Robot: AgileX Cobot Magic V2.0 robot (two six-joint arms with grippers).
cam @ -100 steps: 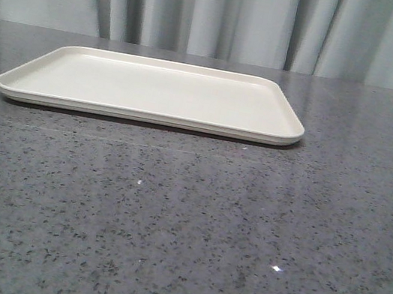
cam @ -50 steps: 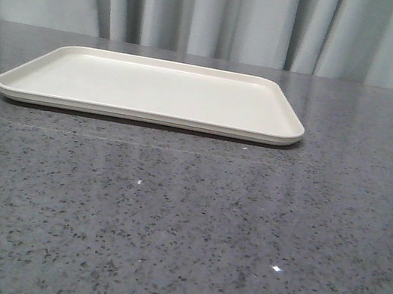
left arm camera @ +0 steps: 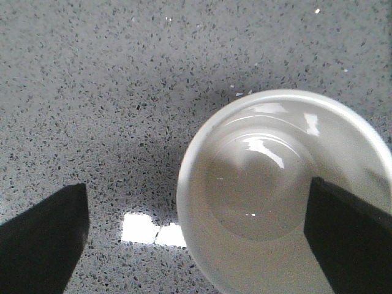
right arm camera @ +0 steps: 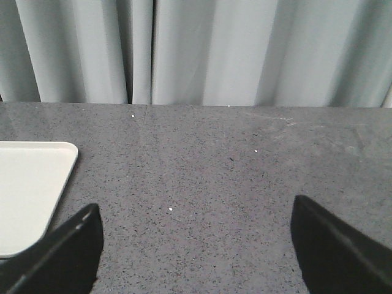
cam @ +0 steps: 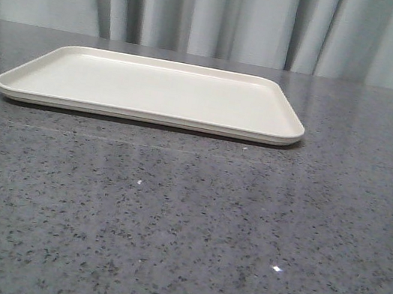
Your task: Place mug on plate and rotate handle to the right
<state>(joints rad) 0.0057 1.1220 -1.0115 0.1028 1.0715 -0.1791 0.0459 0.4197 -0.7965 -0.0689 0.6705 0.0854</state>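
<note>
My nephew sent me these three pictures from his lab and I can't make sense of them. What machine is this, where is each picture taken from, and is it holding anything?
It is a robot with two arms, each ending in a two-fingered end effector. One camera looks forward over a grey speckled table at a cream plate with nothing on it; curtains hang behind. The other two cameras sit on the wrists. The left wrist one looks down into a white mug; the dark shapes are the left end effector, open, one finger over the mug's mouth and the other outside it. Its handle is not visible. The right end effector is open too, above bare table beside the plate's corner. Nothing is held yet.
</note>
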